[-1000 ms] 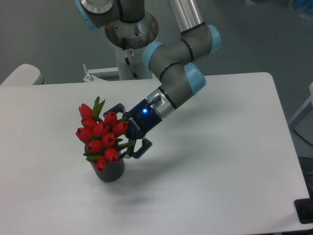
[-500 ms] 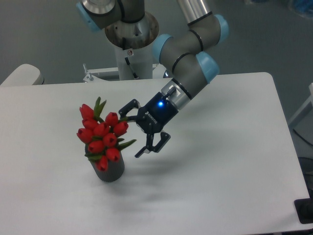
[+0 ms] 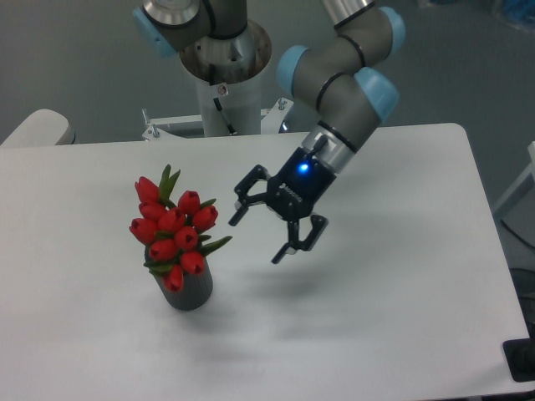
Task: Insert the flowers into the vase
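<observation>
The flowers [image 3: 171, 230], a tight bunch of red tulip buds with green leaves, stand in the vase [image 3: 191, 291], a small dark grey cylinder on the left half of the white table. The buds lean up and to the left and hide the vase's rim. My gripper [image 3: 261, 231] hangs above the table to the right of the bunch, well apart from it. Its fingers [image 3: 244, 200] are spread wide, so it is open and holds nothing.
The white table [image 3: 393, 292] runs to a rounded right edge and a near edge at the bottom. The arm's base column [image 3: 226, 79] rises behind the table's back edge. A pale rounded object [image 3: 38, 127] sits at the far left.
The gripper has moved away from the flowers to the right, open. The bunch stays in the vase.
</observation>
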You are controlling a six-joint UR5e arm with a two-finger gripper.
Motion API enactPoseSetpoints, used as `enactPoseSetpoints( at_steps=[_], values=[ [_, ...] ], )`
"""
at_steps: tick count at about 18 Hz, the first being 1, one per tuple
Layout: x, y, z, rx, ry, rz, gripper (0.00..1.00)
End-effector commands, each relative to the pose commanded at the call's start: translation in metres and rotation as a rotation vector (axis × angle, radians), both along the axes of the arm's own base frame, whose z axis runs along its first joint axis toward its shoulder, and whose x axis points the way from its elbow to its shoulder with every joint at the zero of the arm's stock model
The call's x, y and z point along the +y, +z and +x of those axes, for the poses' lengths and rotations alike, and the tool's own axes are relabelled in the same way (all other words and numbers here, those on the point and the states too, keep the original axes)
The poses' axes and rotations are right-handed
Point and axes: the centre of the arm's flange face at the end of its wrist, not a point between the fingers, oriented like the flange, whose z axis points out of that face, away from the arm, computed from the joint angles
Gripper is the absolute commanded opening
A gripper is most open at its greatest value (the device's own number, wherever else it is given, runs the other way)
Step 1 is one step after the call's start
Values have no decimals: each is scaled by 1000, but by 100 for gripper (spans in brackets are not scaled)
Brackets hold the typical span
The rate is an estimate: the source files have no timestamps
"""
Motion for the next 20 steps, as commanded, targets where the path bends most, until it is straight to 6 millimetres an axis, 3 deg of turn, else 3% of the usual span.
enactPoseSetpoints(
  at_steps=[5, 10, 13, 17, 20],
  values=[
    [-30, 18, -58, 140, 120, -155, 100],
    [-27, 40, -105, 259, 175, -256, 100],
    [-30, 53, -127, 328, 206, -350, 100],
    [-33, 56, -142, 427, 83, -525, 100],
    [-32, 73, -157, 475, 17, -626, 100]
  ],
)
